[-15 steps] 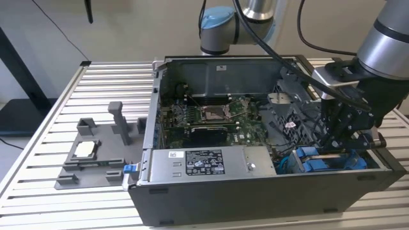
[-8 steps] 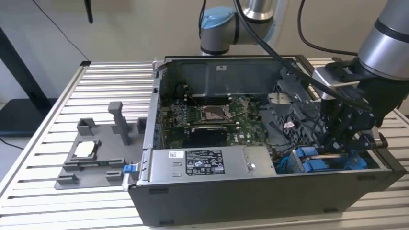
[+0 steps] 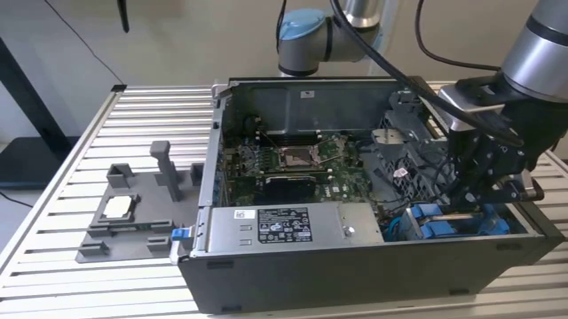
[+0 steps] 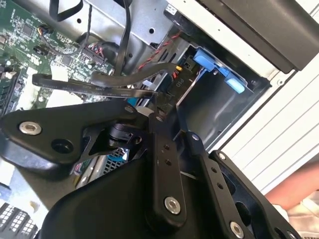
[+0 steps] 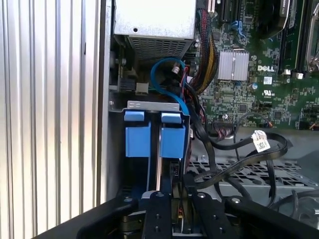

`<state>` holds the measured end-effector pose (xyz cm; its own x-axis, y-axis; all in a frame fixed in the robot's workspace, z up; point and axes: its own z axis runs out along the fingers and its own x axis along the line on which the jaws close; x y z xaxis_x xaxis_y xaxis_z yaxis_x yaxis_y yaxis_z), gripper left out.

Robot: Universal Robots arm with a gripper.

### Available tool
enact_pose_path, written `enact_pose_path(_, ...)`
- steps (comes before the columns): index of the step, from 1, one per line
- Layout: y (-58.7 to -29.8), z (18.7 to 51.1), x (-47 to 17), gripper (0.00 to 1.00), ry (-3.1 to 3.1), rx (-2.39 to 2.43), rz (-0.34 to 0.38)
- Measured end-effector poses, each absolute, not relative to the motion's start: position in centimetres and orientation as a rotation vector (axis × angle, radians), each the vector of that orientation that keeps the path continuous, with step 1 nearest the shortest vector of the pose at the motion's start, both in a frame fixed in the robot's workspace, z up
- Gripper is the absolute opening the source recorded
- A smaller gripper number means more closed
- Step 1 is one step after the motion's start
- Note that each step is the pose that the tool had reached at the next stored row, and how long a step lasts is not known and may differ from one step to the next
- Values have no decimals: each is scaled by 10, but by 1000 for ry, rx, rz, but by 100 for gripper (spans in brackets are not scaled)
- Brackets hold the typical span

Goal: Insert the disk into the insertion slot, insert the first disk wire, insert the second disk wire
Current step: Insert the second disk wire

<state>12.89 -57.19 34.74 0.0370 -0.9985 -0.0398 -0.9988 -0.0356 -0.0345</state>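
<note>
The disk sits in the insertion slot (image 5: pixel 149 105) at the case's near corner on the exterior view's right; its blue carrier (image 5: pixel 173 142) (image 3: pixel 441 224) stands beside a second blue fitting (image 5: pixel 137 139). My gripper (image 3: pixel 470 199) (image 5: pixel 178 201) (image 4: pixel 160 113) reaches down into the case right behind the carrier. Its fingers (image 5: pixel 159 211) look shut on the connector end of a flat black disk wire (image 4: pixel 99 89), which lies close to the disk's rear edge. A black plug with red and black leads (image 4: pixel 180 84) hangs just beside it. Whether the connector touches the disk is hidden.
The open computer case (image 3: pixel 355 279) lies on a slatted metal table (image 3: pixel 151 113). The grey power-supply box (image 3: pixel 284 229), motherboard (image 3: pixel 293 159) and loose black cables (image 5: pixel 239 149) crowd the gripper. A grey fixture (image 3: pixel 124 219) stands at the exterior view's left. Part of a person's arm (image 4: pixel 299 191) shows outside the case.
</note>
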Motion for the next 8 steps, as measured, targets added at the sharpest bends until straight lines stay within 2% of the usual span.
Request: enact_pose_path(8, -572, 360, 129, 24, 2144, -2224, 7)
